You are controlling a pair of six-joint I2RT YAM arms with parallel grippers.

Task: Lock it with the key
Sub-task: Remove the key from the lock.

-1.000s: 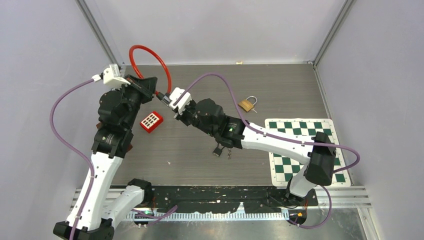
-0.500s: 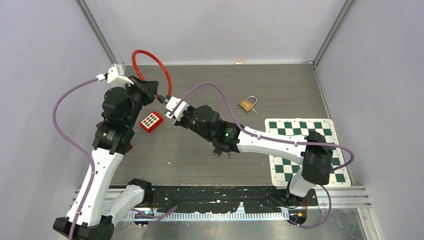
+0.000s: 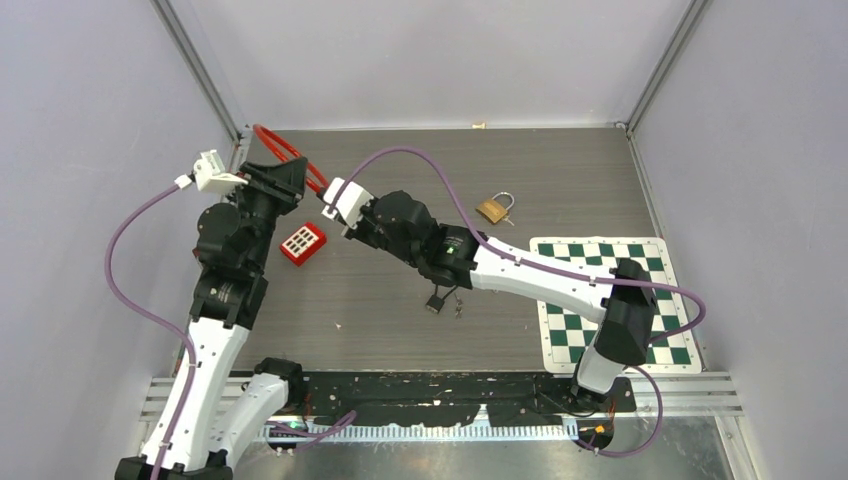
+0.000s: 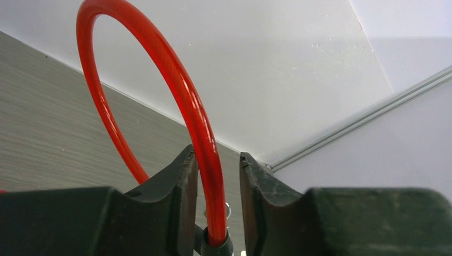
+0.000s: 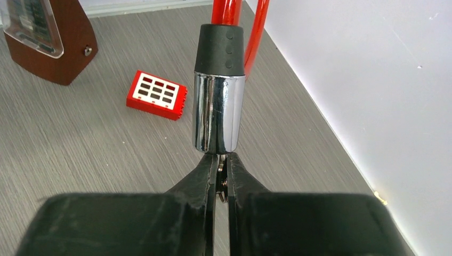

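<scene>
Above the far-left corner of the desk [image 3: 340, 320], my right fingers [image 5: 209, 176] are pinched tight on the key [image 5: 223, 184], which sits in the chrome barrel [image 5: 218, 112] of the cable lock [image 3: 290, 152], so a wrist roll should turn it. My left fingers [image 4: 184, 176] stand slightly apart around the red cable [image 4: 186, 106], with one side clear of it. I judge they have loosened to grip it afresh, leaving the barrel free to follow.
</scene>
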